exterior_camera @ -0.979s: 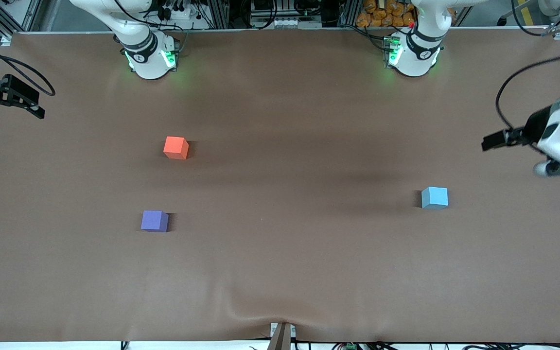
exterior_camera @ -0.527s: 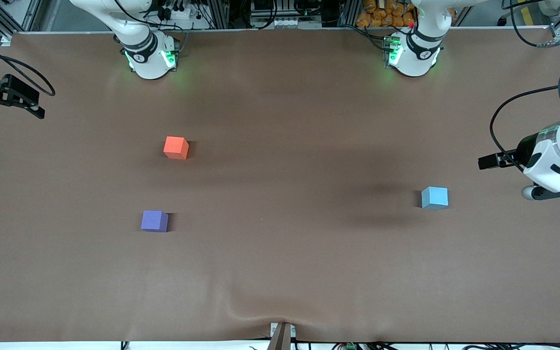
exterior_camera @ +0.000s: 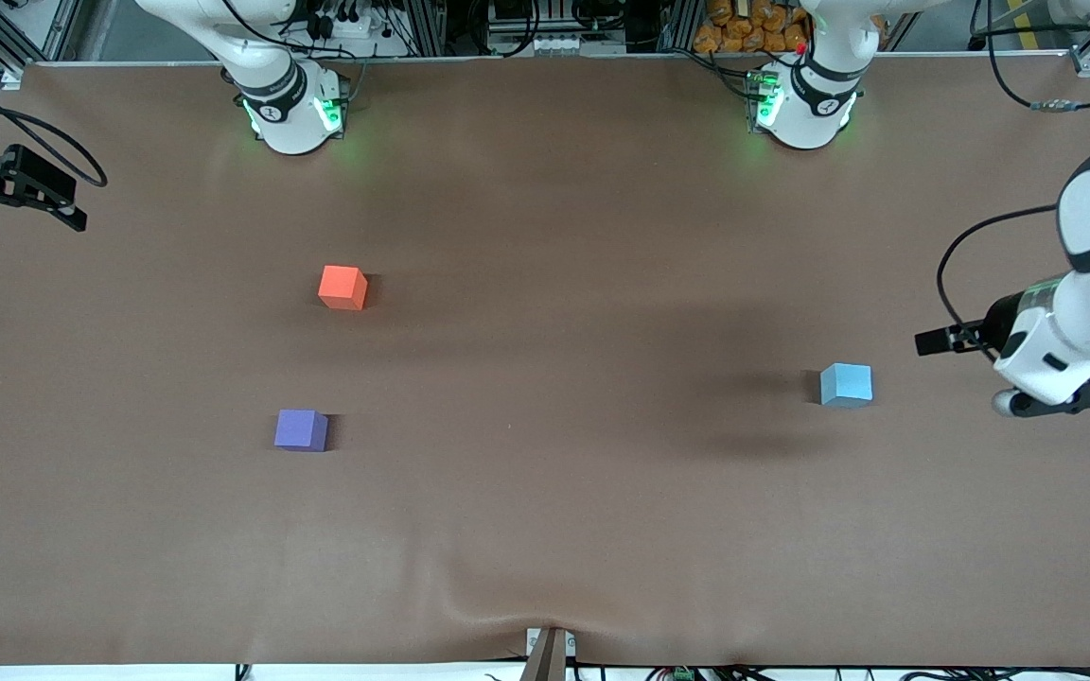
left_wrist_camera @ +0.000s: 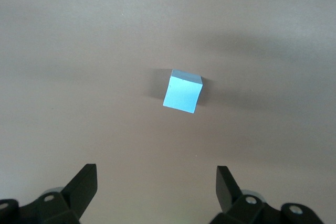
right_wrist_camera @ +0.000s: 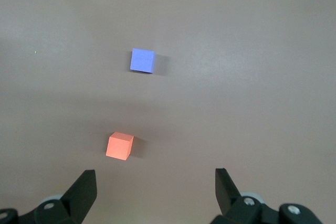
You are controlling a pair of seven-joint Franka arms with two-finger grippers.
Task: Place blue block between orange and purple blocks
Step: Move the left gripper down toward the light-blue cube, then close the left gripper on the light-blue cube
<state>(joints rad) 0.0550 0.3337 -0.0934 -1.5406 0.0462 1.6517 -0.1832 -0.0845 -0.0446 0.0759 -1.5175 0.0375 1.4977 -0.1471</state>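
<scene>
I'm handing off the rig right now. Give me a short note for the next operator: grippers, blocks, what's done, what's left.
Left gripper: open, empty, in the air at the left arm's end of the table, with the blue block in its wrist view.
Right gripper: open, empty, waiting at the right arm's end of the table.
Blue block: on the table toward the left arm's end, untouched.
Orange block and purple block: toward the right arm's end, apart, purple nearer the front camera.
Done: nothing grasped yet.
Left: grasp the blue block, carry it over and set it in the gap between orange and purple.
</scene>
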